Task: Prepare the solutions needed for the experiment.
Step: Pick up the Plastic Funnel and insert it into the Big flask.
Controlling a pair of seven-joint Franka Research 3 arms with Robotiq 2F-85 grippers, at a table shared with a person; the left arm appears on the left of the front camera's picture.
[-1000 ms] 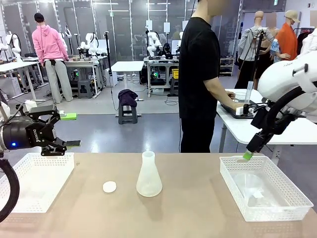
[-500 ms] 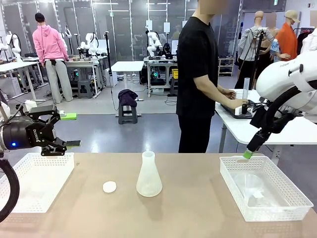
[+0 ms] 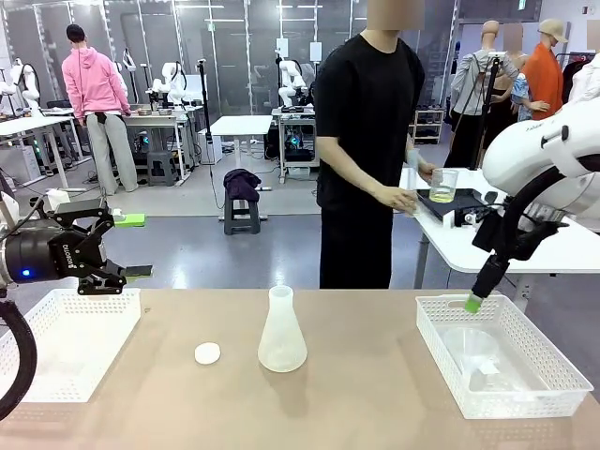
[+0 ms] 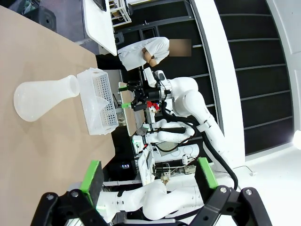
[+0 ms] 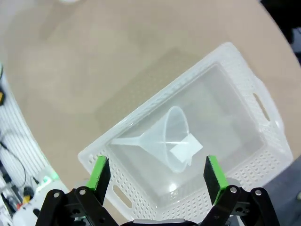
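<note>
In the front view the left basket (image 3: 70,342) runs off the picture's left edge, and the arm behind the left end effector (image 3: 136,246) is cut off there too. One green pad tip of the right end effector (image 3: 474,301) shows; its second finger is hidden, so the jaw gap cannot be read from this side. The beaker (image 3: 442,185) on the far bench (image 3: 525,248) carries a little yellowish liquid (image 3: 442,196), but is too small to judge whether the person's hand (image 3: 427,172) touches it. In the right wrist view the right basket (image 5: 141,117) has its nearest corner behind the end effector's body, and a pale shape (image 5: 70,1) is cut by the top edge, unidentifiable.
</note>
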